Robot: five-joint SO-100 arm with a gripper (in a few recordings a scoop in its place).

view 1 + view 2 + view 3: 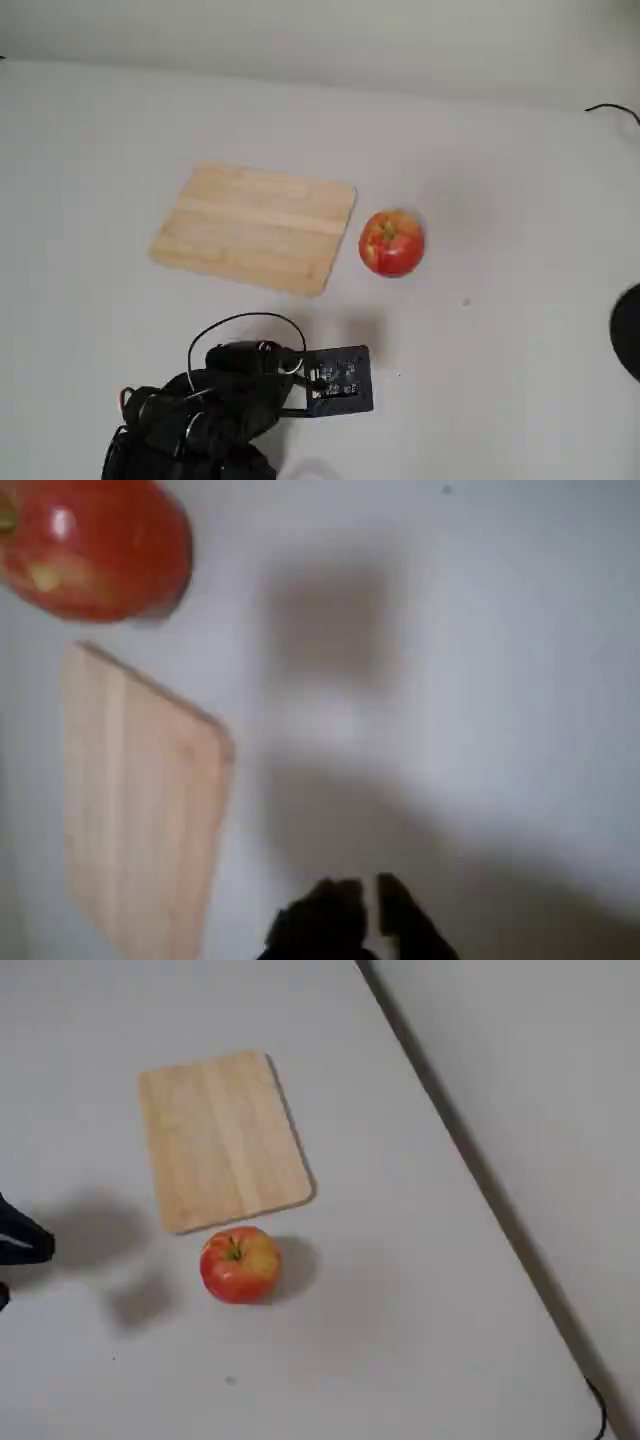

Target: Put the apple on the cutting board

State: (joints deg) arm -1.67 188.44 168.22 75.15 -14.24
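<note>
So the apple [391,242] is sitting on the white table [500,200] just off the short edge of the cutting board [254,227], not on it. The gripper [362,905] hangs over bare table well short of both, jaws nearly together with just a thin slit, holding nothing.

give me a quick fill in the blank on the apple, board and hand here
1. The apple rests on the ____, beside the board.
2. The board has ____ on it.
3. The hand holds ____.
4. The apple's main colour is ____.

Missing: table; nothing; nothing; red
</note>
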